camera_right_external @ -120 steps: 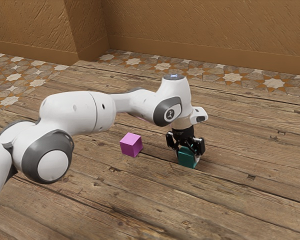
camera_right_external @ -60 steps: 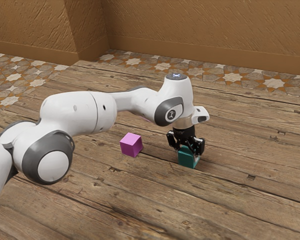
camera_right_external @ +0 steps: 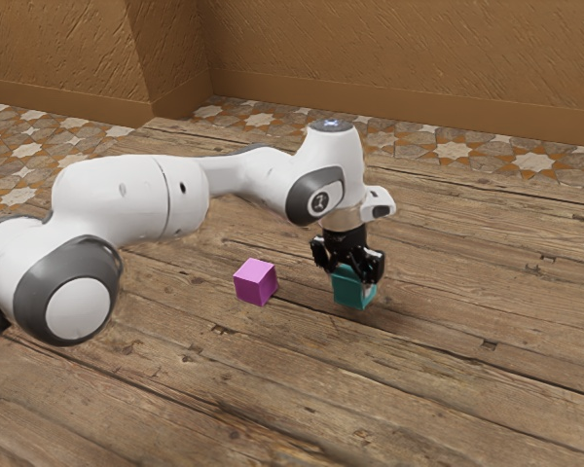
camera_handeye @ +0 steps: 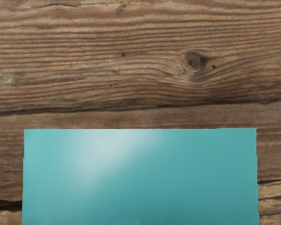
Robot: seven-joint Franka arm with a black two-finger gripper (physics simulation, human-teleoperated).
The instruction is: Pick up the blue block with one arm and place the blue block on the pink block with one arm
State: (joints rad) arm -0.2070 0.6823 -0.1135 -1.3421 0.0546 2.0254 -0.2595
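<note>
Wooden desk [camera_right_external: 438, 389] planks carry the pink block [camera_right_external: 255, 281]. Toward the exterior view's right of it, we see our jaws clamped on the blue block [camera_right_external: 354, 292].

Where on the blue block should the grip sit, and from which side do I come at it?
From straight above, on two opposite upright faces near the top. The blue block is a flat-sided cube, and the gripper is shut on it that way now, leaving its underside free to set onto the pink block.
</note>
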